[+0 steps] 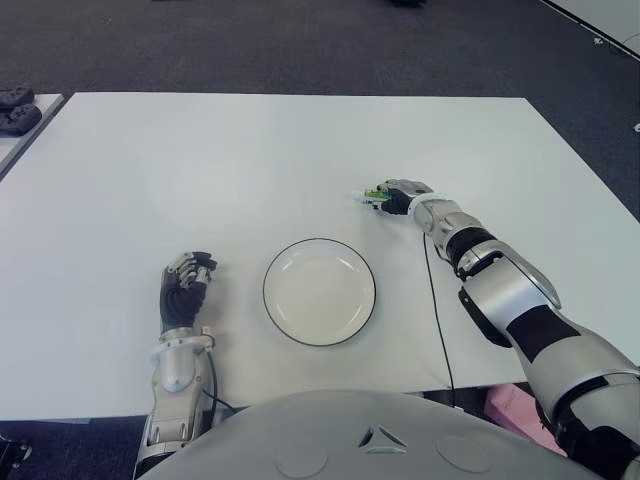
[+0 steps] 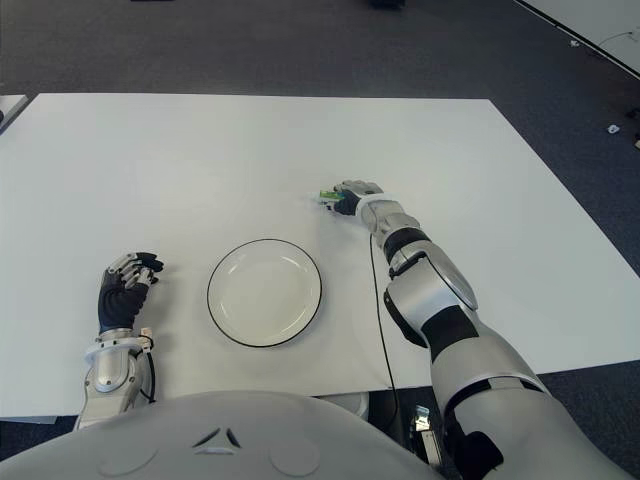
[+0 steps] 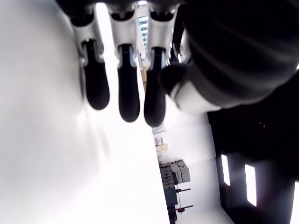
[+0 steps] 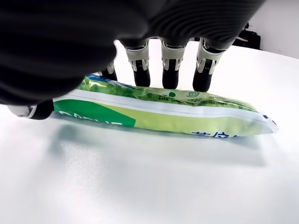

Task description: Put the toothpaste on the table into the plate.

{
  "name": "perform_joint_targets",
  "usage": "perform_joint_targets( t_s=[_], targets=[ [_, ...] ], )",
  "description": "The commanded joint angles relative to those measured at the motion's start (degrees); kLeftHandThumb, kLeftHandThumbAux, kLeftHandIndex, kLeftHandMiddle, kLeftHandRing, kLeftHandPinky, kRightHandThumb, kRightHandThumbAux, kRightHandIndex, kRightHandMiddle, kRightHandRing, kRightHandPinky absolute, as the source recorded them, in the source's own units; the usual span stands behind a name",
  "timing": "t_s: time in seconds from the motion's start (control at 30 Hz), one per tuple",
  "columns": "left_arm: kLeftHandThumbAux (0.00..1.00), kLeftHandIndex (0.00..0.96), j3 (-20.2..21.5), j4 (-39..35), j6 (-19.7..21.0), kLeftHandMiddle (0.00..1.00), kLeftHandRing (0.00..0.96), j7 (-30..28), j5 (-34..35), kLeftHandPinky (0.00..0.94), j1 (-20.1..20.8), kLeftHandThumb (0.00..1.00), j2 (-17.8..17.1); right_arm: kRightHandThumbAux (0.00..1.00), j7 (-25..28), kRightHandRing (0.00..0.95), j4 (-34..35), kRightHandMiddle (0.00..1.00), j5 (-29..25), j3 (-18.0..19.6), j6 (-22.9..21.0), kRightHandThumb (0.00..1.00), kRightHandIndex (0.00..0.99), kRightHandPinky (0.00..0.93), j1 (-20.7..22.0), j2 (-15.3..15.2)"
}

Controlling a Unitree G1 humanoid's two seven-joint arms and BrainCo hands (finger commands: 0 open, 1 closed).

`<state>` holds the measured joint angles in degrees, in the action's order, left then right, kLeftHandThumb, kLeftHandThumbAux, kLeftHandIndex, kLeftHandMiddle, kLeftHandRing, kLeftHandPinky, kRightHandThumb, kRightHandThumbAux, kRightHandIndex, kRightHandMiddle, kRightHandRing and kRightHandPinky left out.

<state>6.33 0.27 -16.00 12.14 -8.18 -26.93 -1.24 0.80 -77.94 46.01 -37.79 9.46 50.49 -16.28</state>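
Observation:
A green and white toothpaste tube [image 4: 163, 109] lies flat on the white table [image 1: 200, 170], right of centre and beyond the plate. My right hand [image 1: 398, 195] is over it, open. Its fingers [image 4: 170, 70] reach down along the tube's far side and the thumb [image 4: 39, 109] sits at one end. In the left eye view only the tube's green tip [image 1: 371, 196] pokes out to the left of the hand. The white plate with a dark rim [image 1: 270, 300] sits empty at the near middle of the table. My left hand [image 1: 187, 280] shows to the left of the plate, half closed and holding nothing.
A thin black cable [image 1: 436, 310] runs over the table from my right wrist to the near edge, just right of the plate. Dark objects [image 1: 15, 108] sit on a separate surface at the far left. Dark carpet surrounds the table.

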Motion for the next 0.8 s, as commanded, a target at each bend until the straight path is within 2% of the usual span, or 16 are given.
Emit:
perform_joint_targets(
  t_s=[0.03, 0.37, 0.8],
  targets=[
    [0.719, 0.432, 0.17, 1.22, 0.6, 0.483, 0.462, 0.47, -0.57, 0.459, -0.23, 0.72, 0.23, 0.166, 3.66, 0.0, -0.67, 0.0, 0.76, -1.13, 1.3, 0.547, 0.0, 0.0, -1.44, -0.32],
    [0.72, 0.431, 0.32, 1.12, 1.16, 0.484, 0.458, 0.67, -0.97, 0.453, -0.04, 0.721, 0.22, 0.218, 5.5, 0.0, -0.39, 0.0, 0.42, -1.53, 3.38, 0.548, 0.0, 0.0, -1.7, -1.52],
    [0.72, 0.432, 0.63, 1.48, 0.25, 0.487, 0.462, 0.55, -0.33, 0.461, 0.34, 0.723, 0.32, 0.29, 4.9, 0.0, -0.26, 0.0, 1.35, -3.19, 5.57, 0.568, 0.0, 0.0, -2.39, -2.6]
  ],
)
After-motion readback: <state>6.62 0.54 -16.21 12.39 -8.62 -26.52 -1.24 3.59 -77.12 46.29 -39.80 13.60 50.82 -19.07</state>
